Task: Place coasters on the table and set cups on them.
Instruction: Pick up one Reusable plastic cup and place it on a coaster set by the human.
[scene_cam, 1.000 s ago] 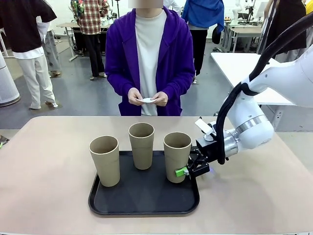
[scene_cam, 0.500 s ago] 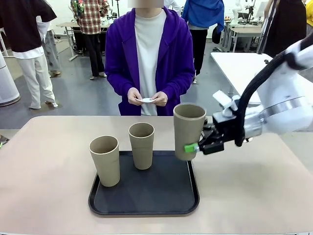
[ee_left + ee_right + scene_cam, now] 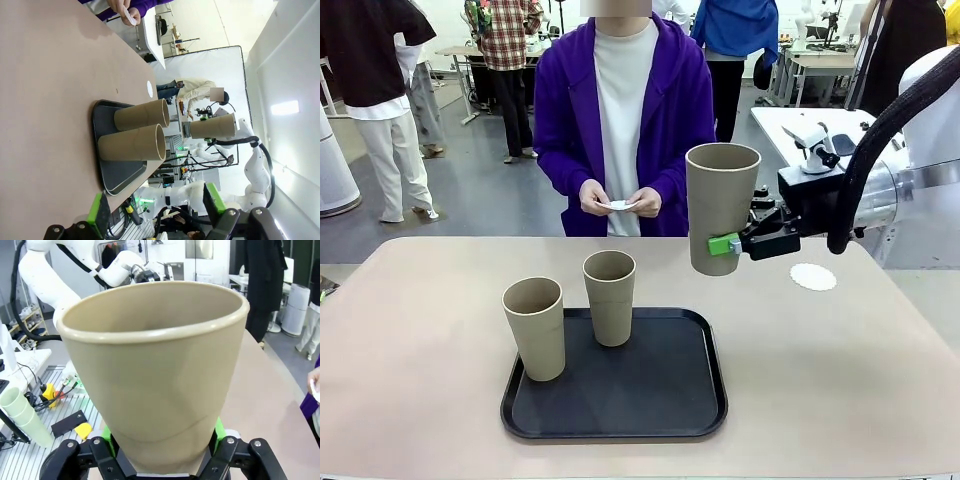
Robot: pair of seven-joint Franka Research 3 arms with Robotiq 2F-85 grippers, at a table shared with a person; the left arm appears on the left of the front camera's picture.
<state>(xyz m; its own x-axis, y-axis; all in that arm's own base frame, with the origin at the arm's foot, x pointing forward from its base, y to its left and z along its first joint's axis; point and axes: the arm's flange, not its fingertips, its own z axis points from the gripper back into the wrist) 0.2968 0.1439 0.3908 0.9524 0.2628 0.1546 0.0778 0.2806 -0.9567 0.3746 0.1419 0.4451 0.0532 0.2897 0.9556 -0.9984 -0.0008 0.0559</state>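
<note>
the wide beige-tan tabletop (image 3: 410, 330) carries a black rounded-corner plastic tray (image 3: 620, 412) with 2 tall tapered matte tan tumblers (image 3: 534, 328) (image 3: 610, 297) upright on it. a 3rd identical tumbler (image 3: 722, 200) hangs upright above the table's right side, clamped near its base by the right gripper (image 3: 725, 245). it looks light, stiff and smooth, so this low side grip suits it. a small round white lacy paper coaster (image 3: 813, 277) lies flat just right of and below it. the left gripper (image 3: 154, 207) stands wide and empty.
</note>
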